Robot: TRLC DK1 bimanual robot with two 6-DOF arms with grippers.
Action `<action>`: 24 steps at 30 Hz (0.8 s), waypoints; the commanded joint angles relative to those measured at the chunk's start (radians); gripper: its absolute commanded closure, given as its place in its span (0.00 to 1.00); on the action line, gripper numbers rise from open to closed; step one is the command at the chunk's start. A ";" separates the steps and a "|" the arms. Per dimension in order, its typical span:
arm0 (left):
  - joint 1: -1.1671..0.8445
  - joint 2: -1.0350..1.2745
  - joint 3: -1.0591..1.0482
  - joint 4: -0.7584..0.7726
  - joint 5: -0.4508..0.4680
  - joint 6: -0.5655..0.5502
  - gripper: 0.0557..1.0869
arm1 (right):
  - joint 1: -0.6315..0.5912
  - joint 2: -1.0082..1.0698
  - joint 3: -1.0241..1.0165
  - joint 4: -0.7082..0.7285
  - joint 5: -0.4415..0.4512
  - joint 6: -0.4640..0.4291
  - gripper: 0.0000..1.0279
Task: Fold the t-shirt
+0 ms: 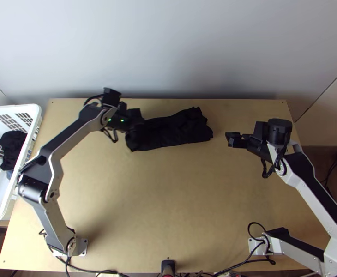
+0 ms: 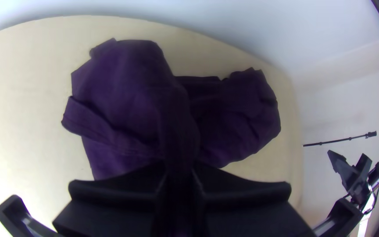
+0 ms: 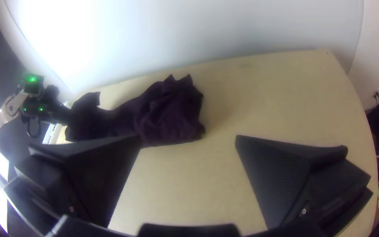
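The black t-shirt [image 1: 173, 130] lies as a long, bunched strip near the table's far edge. At its left end is my left gripper [image 1: 134, 121]. In the left wrist view, my left gripper [image 2: 179, 171] is shut on a raised fold of the t-shirt [image 2: 123, 83], whose cloth spreads out beyond the fingers. Right of the strip, apart from it, my right gripper [image 1: 233, 140] hangs over the table. The right wrist view has my right gripper [image 3: 187, 140] open with nothing between its fingers, and the crumpled right end of the t-shirt [image 3: 167, 116] farther off.
A white basket [image 1: 35, 113] with dark cloth [image 1: 12, 144] in it stands at the table's left edge. The wall rises right behind the table's far edge. Bare wooden table [image 1: 168, 198] stretches between the arms' bases and the t-shirt, with cables along the near edge.
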 commanded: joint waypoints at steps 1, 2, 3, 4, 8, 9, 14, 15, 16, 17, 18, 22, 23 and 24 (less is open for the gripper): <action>-0.067 0.085 0.120 -0.020 -0.016 -0.023 0.97 | -0.012 -0.054 -0.060 0.001 0.001 0.000 0.03; -0.073 0.094 0.135 -0.020 -0.016 -0.028 0.97 | -0.014 -0.060 -0.068 0.001 0.001 0.000 0.03; -0.080 0.105 0.150 -0.020 -0.016 -0.036 0.97 | -0.017 -0.068 -0.075 0.001 0.001 0.000 0.03; -0.088 0.114 0.167 -0.026 -0.016 -0.039 0.97 | -0.020 -0.074 -0.083 0.001 0.001 0.000 0.03; -0.123 0.148 0.222 -0.026 -0.019 -0.051 0.97 | -0.022 -0.092 -0.108 0.001 0.001 0.003 0.03; -0.134 0.162 0.238 -0.028 -0.023 -0.056 0.97 | -0.022 -0.097 -0.115 0.001 0.001 0.003 0.03; -0.174 0.219 0.331 -0.026 -0.032 -0.080 0.97 | -0.022 -0.123 -0.152 0.024 0.001 0.003 0.03; -0.182 0.231 0.356 -0.028 -0.032 -0.088 0.97 | -0.022 -0.128 -0.157 0.024 0.001 0.003 0.03; -0.191 0.242 0.377 -0.028 -0.032 -0.092 0.97 | -0.025 -0.129 -0.161 0.024 0.001 0.003 0.03; -0.199 0.254 0.400 -0.028 -0.032 -0.097 0.97 | -0.025 -0.132 -0.166 0.024 0.001 0.003 0.03; -0.205 0.268 0.422 -0.034 -0.032 -0.097 0.97 | -0.026 -0.137 -0.169 0.024 0.001 0.003 0.03; -0.232 0.326 0.511 -0.052 -0.033 -0.099 0.97 | -0.040 -0.151 -0.177 0.024 0.001 0.003 0.04; -0.237 0.340 0.529 -0.055 -0.033 -0.099 0.97 | -0.043 -0.154 -0.178 0.024 0.001 0.003 0.04; -0.242 0.352 0.549 -0.058 -0.033 -0.099 0.97 | -0.046 -0.154 -0.180 0.024 0.001 0.003 0.04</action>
